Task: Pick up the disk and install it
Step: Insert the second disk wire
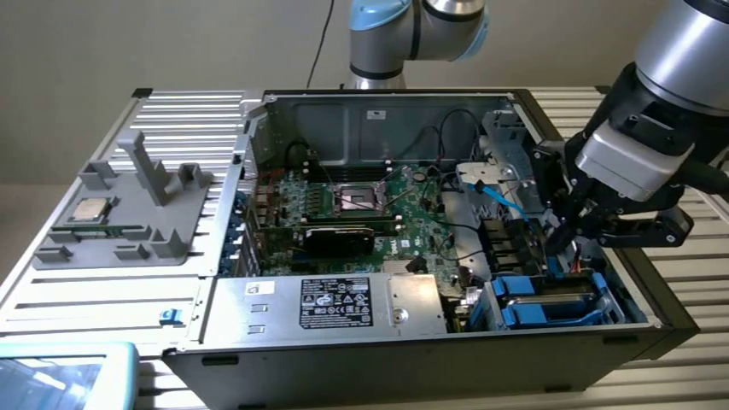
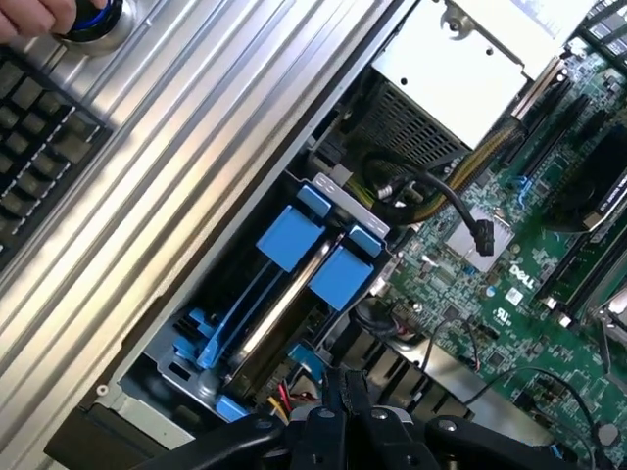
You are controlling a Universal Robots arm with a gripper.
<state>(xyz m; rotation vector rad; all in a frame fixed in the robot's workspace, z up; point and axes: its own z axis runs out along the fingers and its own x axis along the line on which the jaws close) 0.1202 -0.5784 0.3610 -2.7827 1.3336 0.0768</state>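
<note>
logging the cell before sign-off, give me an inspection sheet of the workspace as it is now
surface: ribbed metal table, open PC case lying on it
job's things: disk standing on edge in the blue drive bay, blue brackets either side
clutter: grey fixture with a CPU chip at the exterior view's left; keyboard by the case
end effector: hanging just over the drive bay, holding nothing that I can see; fingers close together
cables: blue cable and black leads inside the case
surroundings: a hand at a knob; plain wall
</note>
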